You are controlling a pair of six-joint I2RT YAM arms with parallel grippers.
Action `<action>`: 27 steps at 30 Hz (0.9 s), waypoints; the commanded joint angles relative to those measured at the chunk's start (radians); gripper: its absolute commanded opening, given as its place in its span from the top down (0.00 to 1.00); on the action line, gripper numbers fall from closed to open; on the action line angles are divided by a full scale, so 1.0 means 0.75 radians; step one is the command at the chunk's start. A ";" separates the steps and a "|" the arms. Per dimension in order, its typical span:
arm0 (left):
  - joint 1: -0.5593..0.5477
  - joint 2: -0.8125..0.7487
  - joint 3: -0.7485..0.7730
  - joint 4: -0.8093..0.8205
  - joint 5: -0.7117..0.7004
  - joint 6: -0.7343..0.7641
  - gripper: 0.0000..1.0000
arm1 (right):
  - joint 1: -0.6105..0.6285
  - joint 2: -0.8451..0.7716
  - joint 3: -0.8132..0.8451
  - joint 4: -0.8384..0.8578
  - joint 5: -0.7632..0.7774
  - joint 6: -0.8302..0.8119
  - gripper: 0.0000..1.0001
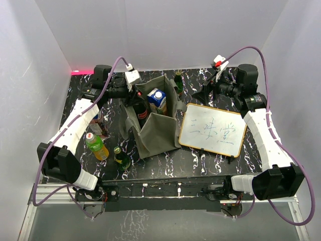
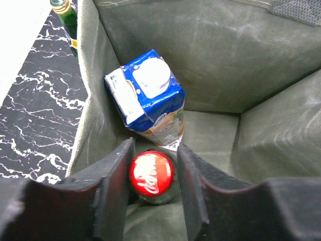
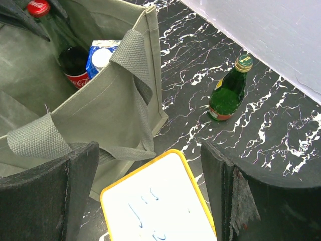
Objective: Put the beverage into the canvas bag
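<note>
The olive-grey canvas bag stands open at the table's middle; it also shows in the left wrist view and the right wrist view. Inside it stand a blue milk carton and a dark cola bottle with a red cap. My left gripper reaches into the bag, its fingers close on either side of the bottle's neck. The bottle stands deep in the bag. My right gripper is open and empty, hovering over the whiteboard's corner beside the bag.
A yellow-framed whiteboard lies right of the bag. A green glass bottle stands behind the bag. A juice bottle with a red cap and a small green bottle stand at the front left, near the left arm.
</note>
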 commanded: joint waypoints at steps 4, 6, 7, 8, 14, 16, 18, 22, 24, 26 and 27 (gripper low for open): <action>0.000 -0.090 0.076 0.047 -0.024 0.021 0.48 | -0.006 -0.028 0.012 0.044 -0.026 -0.017 0.15; 0.000 -0.090 0.088 0.045 -0.028 0.001 0.44 | -0.004 -0.024 0.014 0.043 -0.028 -0.016 0.15; 0.000 -0.091 0.094 0.044 -0.031 -0.007 0.43 | -0.006 -0.024 0.013 0.043 -0.029 -0.015 0.15; 0.000 -0.091 0.099 0.041 -0.033 -0.014 0.41 | -0.006 -0.025 0.014 0.043 -0.030 -0.015 0.15; -0.001 -0.101 0.162 0.011 0.008 -0.080 0.34 | -0.006 -0.028 0.000 0.049 -0.030 -0.017 0.15; -0.001 -0.111 0.189 0.005 0.033 -0.136 0.32 | -0.006 -0.029 -0.003 0.049 -0.030 -0.015 0.15; -0.001 -0.117 0.216 -0.006 0.049 -0.180 0.30 | -0.005 -0.034 -0.004 0.052 -0.024 -0.006 0.15; 0.000 -0.138 0.289 -0.073 0.063 -0.206 0.25 | -0.004 -0.042 -0.002 0.048 -0.026 -0.003 0.15; -0.001 -0.143 0.339 -0.127 0.039 -0.217 0.23 | -0.006 -0.046 0.004 0.037 -0.038 -0.010 0.15; 0.000 -0.184 0.389 -0.202 0.009 -0.208 0.22 | -0.005 -0.049 0.015 0.024 -0.047 -0.011 0.15; 0.004 -0.200 0.413 -0.247 -0.005 -0.194 0.21 | -0.006 -0.048 0.022 0.017 -0.049 -0.011 0.15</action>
